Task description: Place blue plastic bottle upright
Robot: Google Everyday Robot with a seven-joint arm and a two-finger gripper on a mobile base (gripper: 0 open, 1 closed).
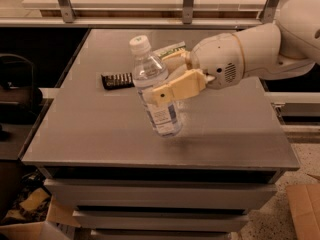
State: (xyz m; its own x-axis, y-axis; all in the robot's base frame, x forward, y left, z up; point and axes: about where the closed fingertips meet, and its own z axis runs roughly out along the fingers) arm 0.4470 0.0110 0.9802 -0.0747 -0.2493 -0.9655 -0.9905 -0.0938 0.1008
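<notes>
Plastic bottle [162, 113] (cap [139, 43] up, leaning slightly left) is clamped in the gripper [162, 76] over the table's [100, 134] middle, base at or just above the surface. Remaining, I judge: straighten, set down, release.

Your arm [260, 49]: glossy white shells, tan gripper [161, 77] at the bottle [162, 115].
Right of the bottle: rounded white wrist [217, 56] with a dotted grille [230, 73], a thin tan seam [239, 48], then a fat white link [302, 19].
</notes>
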